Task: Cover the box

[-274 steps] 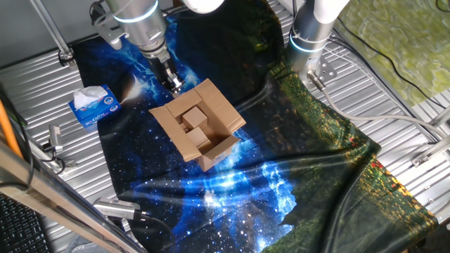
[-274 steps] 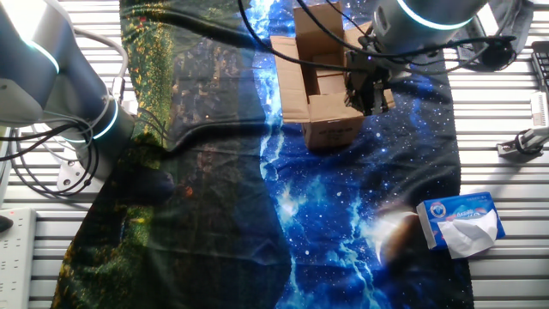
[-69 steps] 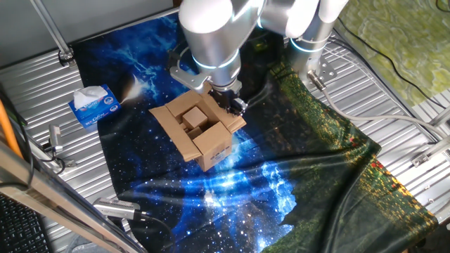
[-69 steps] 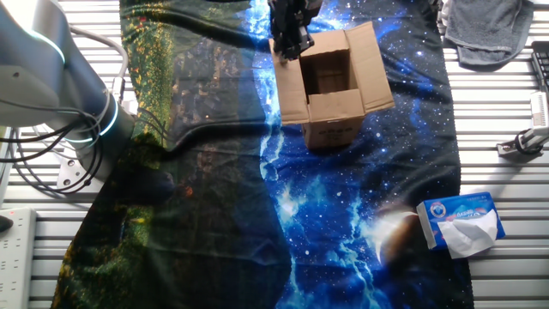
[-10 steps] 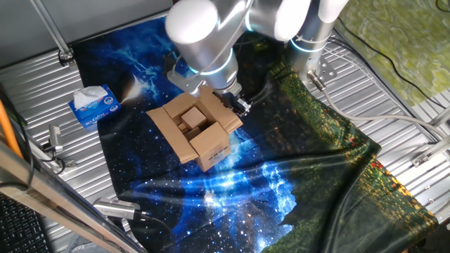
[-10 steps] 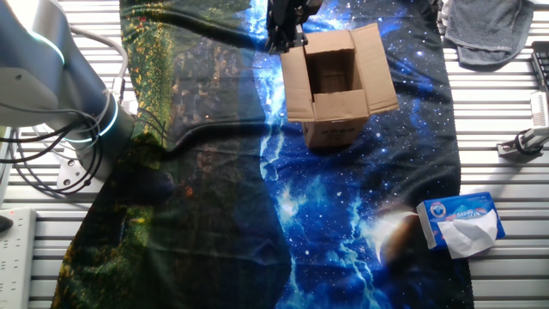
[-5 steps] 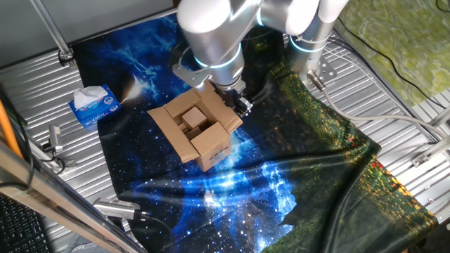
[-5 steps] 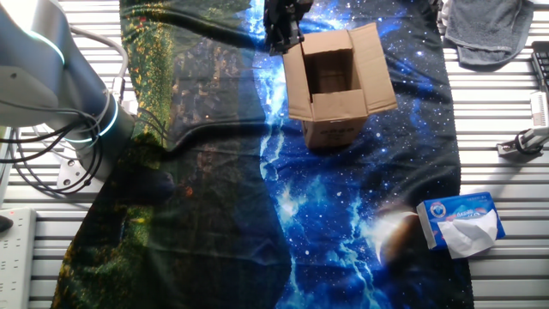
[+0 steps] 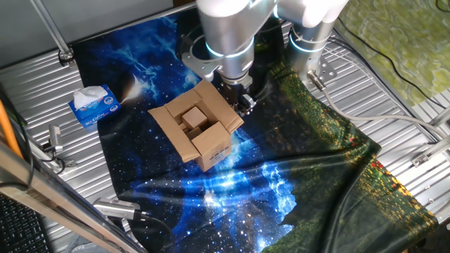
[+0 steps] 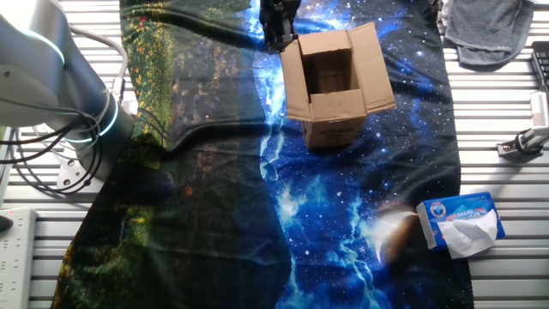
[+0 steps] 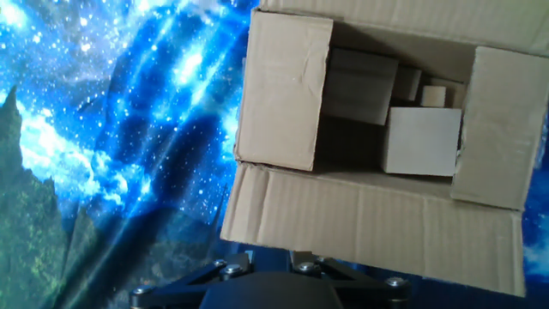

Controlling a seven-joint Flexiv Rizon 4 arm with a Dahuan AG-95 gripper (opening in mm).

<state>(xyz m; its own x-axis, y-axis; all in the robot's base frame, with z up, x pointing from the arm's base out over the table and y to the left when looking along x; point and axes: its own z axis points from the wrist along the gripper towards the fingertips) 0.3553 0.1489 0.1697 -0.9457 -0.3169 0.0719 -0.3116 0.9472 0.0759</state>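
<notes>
Small brown corrugated cardboard box (image 9: 199, 131) (image 10: 333, 81) (image 11: 377, 146) sits on the blue starry galaxy-print cloth (image 9: 162, 190) (image 10: 334, 223) (image 11: 111, 112) spread over the ribbed metal table (image 9: 35, 91) (image 10: 506, 120), roughly mid-cloth in one fixed view. Not covered: top is open, flaps splayed outward or only part folded. Small pale cardboard blocks (image 9: 195, 118) (image 11: 420, 142) visible inside.

Arm's black pincer (image 9: 242, 100) (image 10: 280, 30) is raised at the box's right-far edge in one fixed view; in the other fixed view it's at the box's far-left corner, just beside the left flap. Touching or a hair apart, can't tell. The jaws are slightly apart.

Hand view: looks down on the open box, one long flap lying flat toward the camera, a side flap folded partly over the opening.

Blue-and-white tissue box (image 9: 94, 105) (image 10: 463, 221) with a white tissue sticking up sits well apart from the carton, at the left cloth edge in one fixed view. Grey fabric bundle (image 10: 485, 30) at far right of the other fixed view.
</notes>
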